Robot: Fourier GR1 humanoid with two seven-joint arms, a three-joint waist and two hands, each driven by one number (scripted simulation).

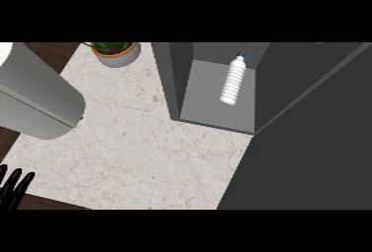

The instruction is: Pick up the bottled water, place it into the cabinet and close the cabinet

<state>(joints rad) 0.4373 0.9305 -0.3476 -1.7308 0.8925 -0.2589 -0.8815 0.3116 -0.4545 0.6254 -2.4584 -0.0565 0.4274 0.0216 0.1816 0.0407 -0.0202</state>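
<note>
- Bottled water (232, 81) is inside the cabinet (218, 106) already, on the grey shelf floor, blue cap toward the back – looks upright seen from above, can't fully rule out lying flat.
- Nothing touching the bottle; placing step reads as done.
- Cabinet is open. The big dark panel (312, 147) filling the right side is likely the door swung out over the counter – so closing is what's left, my judgement.
- Left hand (13, 188) at the lower left edge, only dark fingers showing, straight and spread, holding nothing. Resting there, well apart from the cabinet.
- Right hand not visible anywhere; possibly behind the dark panel, can't tell.
- Large grey rounded form (36, 101) at left, can't identify it.
- Potted plant (116, 51) at the counter's far edge, just beside the cabinet's left wall, out of the door's path.
- Marble counter (138, 157) between hand and cabinet.
</note>
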